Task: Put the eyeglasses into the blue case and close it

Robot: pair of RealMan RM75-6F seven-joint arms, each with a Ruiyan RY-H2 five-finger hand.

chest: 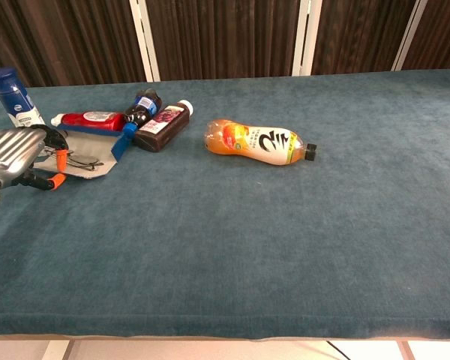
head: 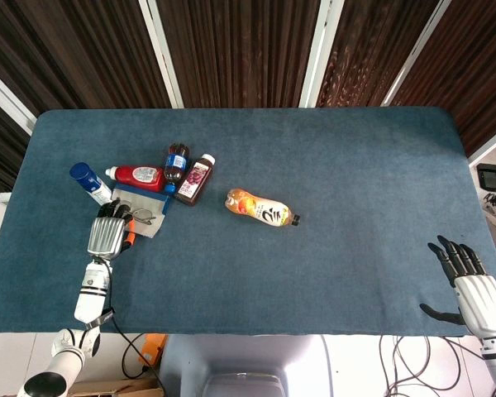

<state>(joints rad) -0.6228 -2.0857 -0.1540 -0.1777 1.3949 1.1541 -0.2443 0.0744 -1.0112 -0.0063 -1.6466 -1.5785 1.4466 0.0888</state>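
Observation:
The blue case lies open at the table's left, its grey inside up and its blue lid raised against the bottles. The thin-framed eyeglasses lie inside it. My left hand is at the case's near-left end, fingers curled over the edge and the orange-tipped thumb along it, gripping the case. My right hand hovers open at the table's front right corner, far from everything; the chest view does not show it.
Behind the case lie a white bottle with a blue cap, a red bottle, a cola bottle and a dark juice bottle. An orange drink bottle lies mid-table on the blue cloth.

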